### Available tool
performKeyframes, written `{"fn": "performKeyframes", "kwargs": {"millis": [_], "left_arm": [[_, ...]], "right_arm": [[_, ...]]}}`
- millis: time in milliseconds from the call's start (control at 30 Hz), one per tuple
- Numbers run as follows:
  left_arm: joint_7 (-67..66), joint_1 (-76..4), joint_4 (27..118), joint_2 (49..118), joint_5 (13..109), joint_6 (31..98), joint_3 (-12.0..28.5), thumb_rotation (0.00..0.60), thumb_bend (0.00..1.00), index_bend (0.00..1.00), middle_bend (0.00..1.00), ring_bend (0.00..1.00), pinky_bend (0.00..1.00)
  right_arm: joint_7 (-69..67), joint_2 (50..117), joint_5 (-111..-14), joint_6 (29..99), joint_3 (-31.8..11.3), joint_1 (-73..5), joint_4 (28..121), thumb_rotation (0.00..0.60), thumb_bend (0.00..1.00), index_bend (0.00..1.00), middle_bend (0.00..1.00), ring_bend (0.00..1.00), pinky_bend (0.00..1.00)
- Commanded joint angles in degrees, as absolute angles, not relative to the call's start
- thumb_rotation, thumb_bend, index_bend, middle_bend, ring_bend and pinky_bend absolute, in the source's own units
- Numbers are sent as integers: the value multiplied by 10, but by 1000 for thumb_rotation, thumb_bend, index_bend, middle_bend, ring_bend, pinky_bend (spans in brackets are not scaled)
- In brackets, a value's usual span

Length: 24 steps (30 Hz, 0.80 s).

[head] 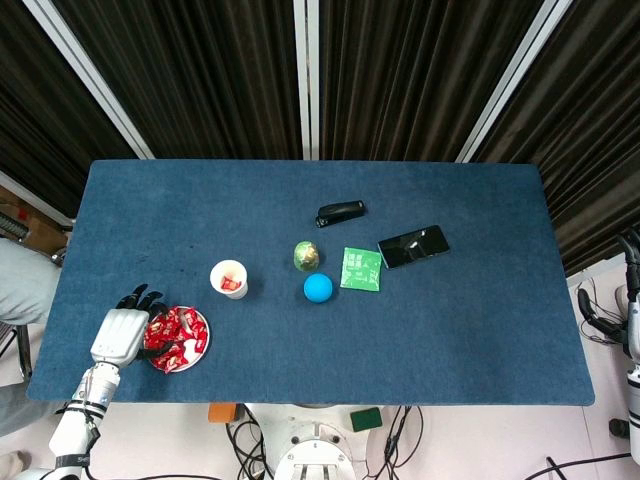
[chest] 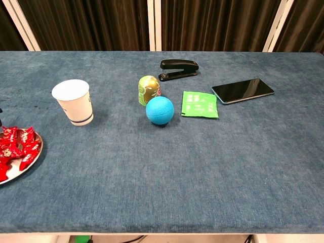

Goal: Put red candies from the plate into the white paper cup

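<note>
The bench (head: 450, 330) carries the plate (head: 203, 345) at its front-left corner, heaped with red candies (head: 172, 337); the cup (head: 229, 278) stands near it, upright, with red already inside. The left robot hand (head: 122, 330) sits at the plate's left rim, fingers spread toward the pile; whether it grips anything I cannot tell. The right robot hand (head: 628, 318) hangs off the bench's right edge, its state unclear. To pick well, settle on 1 candy at the pile's edge and pinch without nudging the plate. Only the head view shows the hands and the cup's contents; the chest view shows the cup's side.
</note>
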<state>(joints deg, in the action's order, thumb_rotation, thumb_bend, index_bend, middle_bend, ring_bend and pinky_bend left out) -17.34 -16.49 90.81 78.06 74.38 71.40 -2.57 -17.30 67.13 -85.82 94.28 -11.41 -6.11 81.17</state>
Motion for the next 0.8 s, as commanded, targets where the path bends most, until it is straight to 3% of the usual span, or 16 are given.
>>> {"fn": "performKeyframes", "kwargs": {"millis": [33, 600, 800], "left_arm": [[-203, -164, 902, 792, 728, 710, -20, 460, 207, 363, 171, 33, 209], [-205, -171, 904, 796, 712, 682, -5, 478, 225, 403, 185, 33, 209], [-218, -172, 909, 796, 698, 677, 0, 442, 225, 418, 195, 33, 210]], "right_arm": [[-175, 672, -857, 941, -115, -62, 810, 600, 349, 0, 0, 0, 0], [-182, 677, -849, 931, -114, -63, 797, 600, 350, 0, 0, 0, 0], [-184, 679, -846, 928, -115, -63, 793, 600, 349, 0, 0, 0, 0]]}}
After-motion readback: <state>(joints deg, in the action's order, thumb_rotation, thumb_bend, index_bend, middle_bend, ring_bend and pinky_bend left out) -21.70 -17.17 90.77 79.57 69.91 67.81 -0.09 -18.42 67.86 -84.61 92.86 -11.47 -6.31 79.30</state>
